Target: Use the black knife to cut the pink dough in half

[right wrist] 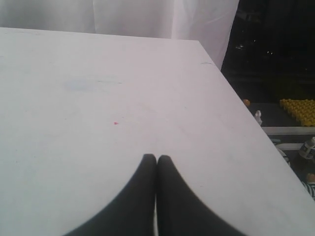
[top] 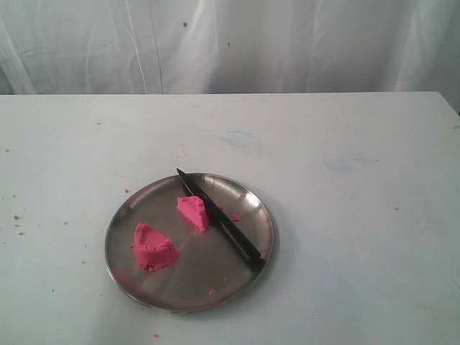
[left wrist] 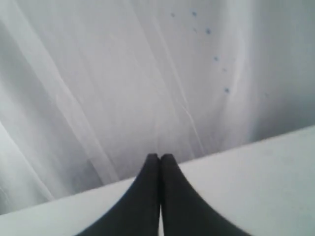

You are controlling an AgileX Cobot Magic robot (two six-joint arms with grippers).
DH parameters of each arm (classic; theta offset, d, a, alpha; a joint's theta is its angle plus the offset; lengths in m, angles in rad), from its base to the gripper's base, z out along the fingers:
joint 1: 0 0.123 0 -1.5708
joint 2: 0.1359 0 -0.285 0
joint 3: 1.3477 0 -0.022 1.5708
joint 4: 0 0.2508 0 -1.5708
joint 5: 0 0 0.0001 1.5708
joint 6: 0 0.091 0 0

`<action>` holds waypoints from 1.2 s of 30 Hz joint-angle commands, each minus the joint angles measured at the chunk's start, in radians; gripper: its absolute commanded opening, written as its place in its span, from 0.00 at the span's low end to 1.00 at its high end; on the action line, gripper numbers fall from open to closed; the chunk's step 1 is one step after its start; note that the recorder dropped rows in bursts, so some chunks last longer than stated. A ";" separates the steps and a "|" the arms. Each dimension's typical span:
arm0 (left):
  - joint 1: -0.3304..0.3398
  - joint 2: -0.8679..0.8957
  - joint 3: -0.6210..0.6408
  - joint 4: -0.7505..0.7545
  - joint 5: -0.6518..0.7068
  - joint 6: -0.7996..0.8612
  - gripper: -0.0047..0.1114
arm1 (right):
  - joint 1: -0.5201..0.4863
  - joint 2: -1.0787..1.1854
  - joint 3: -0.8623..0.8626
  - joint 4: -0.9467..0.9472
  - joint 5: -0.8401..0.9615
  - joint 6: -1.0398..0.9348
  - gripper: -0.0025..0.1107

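Note:
The pink dough lies in two wedge-shaped halves on a round steel plate point(top: 144, 287): one half point(top: 153, 247) at the plate's left, the other point(top: 193, 213) near its middle. The black knife point(top: 219, 218) rests on the plate beside the second half, its tip over the far rim and its handle toward the near right rim. Neither arm shows in the exterior view. My left gripper point(left wrist: 159, 156) is shut and empty, pointing at the white curtain past the table's edge. Over bare white tabletop, my right gripper point(right wrist: 156, 158) is shut with nothing between its fingers.
Tiny pink crumbs point(top: 16, 217) dot the white table point(top: 345, 215) and the plate. A white curtain point(top: 230, 43) hangs behind the table. In the right wrist view the table's edge point(right wrist: 236, 98) drops to a dark floor with yellow blocks point(right wrist: 299, 109) and bottles.

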 commanded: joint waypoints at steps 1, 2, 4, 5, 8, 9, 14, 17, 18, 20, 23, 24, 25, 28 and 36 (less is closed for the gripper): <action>0.037 -0.048 0.010 -0.115 -0.140 -0.034 0.04 | -0.006 -0.005 0.001 0.000 0.000 -0.003 0.02; 0.042 -0.042 0.021 -0.159 -0.194 -0.032 0.04 | -0.006 -0.005 0.001 0.000 0.000 -0.003 0.02; 0.042 -0.050 0.043 -0.116 -0.219 -0.032 0.04 | -0.006 -0.005 0.001 0.000 0.000 -0.003 0.02; 0.042 -0.065 0.057 -0.049 -0.212 -0.040 0.04 | -0.006 -0.005 0.001 0.000 0.000 -0.003 0.02; 0.042 -0.115 0.105 0.141 -0.165 -0.138 0.04 | -0.006 -0.005 0.001 0.000 0.000 -0.003 0.02; 0.042 -0.140 0.123 0.182 -0.122 -0.183 0.04 | -0.006 -0.005 0.001 0.000 0.000 -0.003 0.02; 0.043 -0.235 0.258 0.268 0.047 -0.375 0.04 | -0.006 -0.005 0.001 0.000 0.000 -0.003 0.02; 0.065 -0.284 0.368 0.366 0.116 -0.552 0.04 | -0.006 -0.005 0.001 0.000 0.000 -0.003 0.02; 0.078 -0.308 0.408 0.411 0.132 -0.652 0.04 | -0.006 -0.005 0.001 0.000 0.000 -0.003 0.02; 0.102 -0.366 0.483 0.492 0.177 -0.856 0.04 | -0.006 -0.005 0.001 0.000 0.000 -0.003 0.02; 0.111 -0.460 0.574 0.552 0.208 -1.030 0.04 | -0.006 -0.005 0.001 0.000 0.000 -0.003 0.02; 0.111 -0.492 0.603 0.552 0.208 -1.044 0.04 | -0.006 -0.005 0.001 0.000 0.000 -0.003 0.02; 0.111 -0.515 0.623 0.552 0.208 -1.046 0.04 | -0.006 -0.005 0.001 0.000 0.000 -0.003 0.02; 0.111 -0.547 0.623 0.545 0.296 -1.032 0.04 | -0.006 -0.005 0.001 0.000 0.000 -0.003 0.02; 0.109 -0.547 0.623 0.523 0.318 -0.784 0.04 | -0.006 -0.005 0.001 0.000 0.000 -0.003 0.02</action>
